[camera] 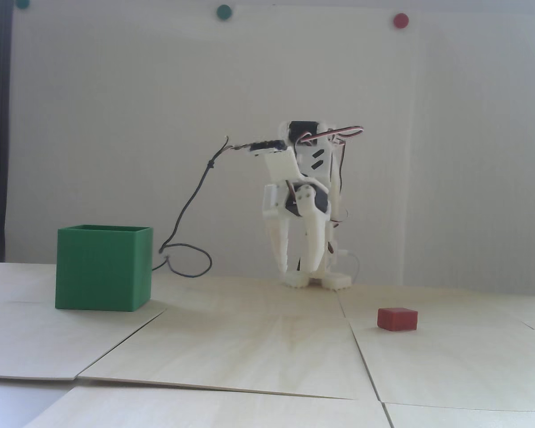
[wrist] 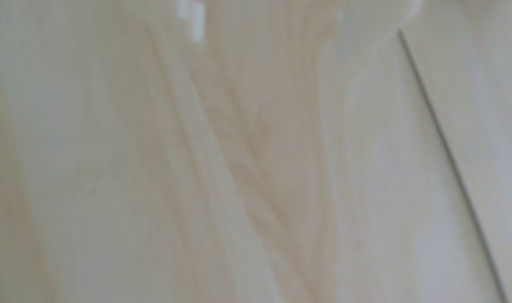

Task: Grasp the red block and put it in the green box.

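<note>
In the fixed view the red block [camera: 397,319] lies on the wooden table at the right, nearer the camera than the arm. The green box [camera: 102,274] stands at the left, open at the top. The white arm is folded at the back centre. My gripper [camera: 296,270] hangs down at a tilt just above the table, its fingers a little apart and empty. It is well left of and behind the block and far right of the box. The wrist view shows only blurred wood grain, with pale fingertips [wrist: 197,26] at the top edge. Block and box are out of that view.
A black cable [camera: 191,209] droops from the arm down to the table behind the box. The table is made of light plywood panels with seams [camera: 361,352], one seam [wrist: 450,151] showing in the wrist view. Round green [camera: 224,12] and red [camera: 401,20] dots sit on the white wall.
</note>
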Controlling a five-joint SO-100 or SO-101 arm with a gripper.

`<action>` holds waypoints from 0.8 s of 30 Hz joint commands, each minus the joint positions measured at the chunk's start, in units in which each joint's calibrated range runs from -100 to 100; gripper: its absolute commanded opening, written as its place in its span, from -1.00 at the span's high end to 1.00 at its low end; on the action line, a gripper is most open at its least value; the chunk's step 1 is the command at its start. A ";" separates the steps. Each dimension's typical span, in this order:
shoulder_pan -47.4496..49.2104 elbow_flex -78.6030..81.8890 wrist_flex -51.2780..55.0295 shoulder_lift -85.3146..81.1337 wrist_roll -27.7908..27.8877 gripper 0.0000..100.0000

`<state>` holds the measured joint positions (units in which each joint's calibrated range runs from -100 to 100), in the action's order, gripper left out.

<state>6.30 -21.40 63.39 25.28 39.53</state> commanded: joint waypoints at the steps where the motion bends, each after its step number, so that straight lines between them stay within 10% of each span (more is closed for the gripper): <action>1: 4.99 -5.84 -0.49 -1.24 -0.07 0.68; 24: 14.00 -6.11 7.26 -0.61 6.85 0.67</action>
<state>20.06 -22.74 68.14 26.11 41.84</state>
